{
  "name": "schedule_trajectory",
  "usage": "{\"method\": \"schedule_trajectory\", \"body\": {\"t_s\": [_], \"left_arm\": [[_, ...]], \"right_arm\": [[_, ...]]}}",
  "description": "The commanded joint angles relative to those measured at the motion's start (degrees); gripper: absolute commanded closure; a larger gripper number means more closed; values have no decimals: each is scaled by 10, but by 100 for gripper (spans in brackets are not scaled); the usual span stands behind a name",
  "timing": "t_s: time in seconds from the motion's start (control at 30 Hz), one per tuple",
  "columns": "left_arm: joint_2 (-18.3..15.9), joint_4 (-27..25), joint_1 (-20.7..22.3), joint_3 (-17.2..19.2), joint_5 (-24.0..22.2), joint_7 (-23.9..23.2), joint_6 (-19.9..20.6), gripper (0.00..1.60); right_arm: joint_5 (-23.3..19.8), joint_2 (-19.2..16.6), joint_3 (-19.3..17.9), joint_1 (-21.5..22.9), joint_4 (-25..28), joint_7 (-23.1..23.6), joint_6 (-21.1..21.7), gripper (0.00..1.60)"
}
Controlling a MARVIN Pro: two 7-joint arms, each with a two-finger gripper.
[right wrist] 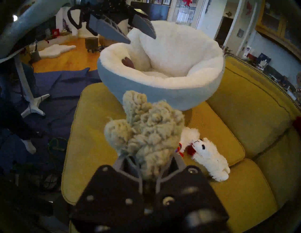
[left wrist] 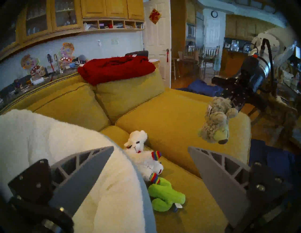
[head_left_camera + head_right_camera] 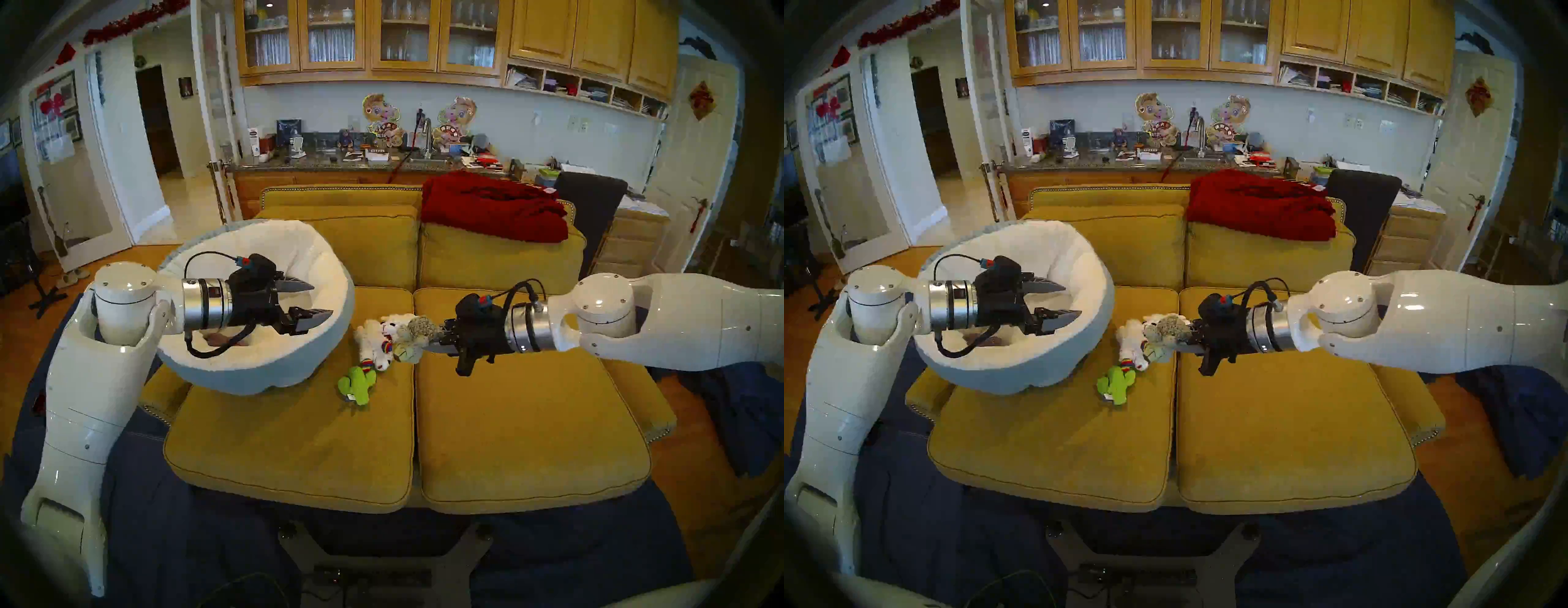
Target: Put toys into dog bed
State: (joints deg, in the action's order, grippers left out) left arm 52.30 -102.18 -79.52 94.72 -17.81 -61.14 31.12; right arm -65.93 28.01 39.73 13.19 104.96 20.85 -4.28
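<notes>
We note the right gripper (image 1: 149, 164) pinches only the shaggy tan toy (image 1: 146, 135) by its loose fur, so it may slip before reaching the dog bed (image 1: 162, 91), where the open left gripper (image 3: 312, 303) blocks the rim.

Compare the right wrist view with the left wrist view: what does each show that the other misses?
Only the right wrist view looks into the dog bed, where a purple-brown toy already lies; it also shows the right claw clamped on the shaggy tan toy and the open left claw.

Only the left wrist view shows the green cactus on the seat cushion and the red blanket.

Both show the tan toy lifted clear of the cushion, and the white lambs lying on it.
</notes>
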Motion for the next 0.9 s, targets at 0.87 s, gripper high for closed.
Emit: {"method": "schedule_trajectory", "body": {"t_s": [0.87], "left_arm": [[5,-42,7,-48,-39,-117,-40,0]], "right_arm": [[8,-156,-13,121,148,-7,117,160]]}}
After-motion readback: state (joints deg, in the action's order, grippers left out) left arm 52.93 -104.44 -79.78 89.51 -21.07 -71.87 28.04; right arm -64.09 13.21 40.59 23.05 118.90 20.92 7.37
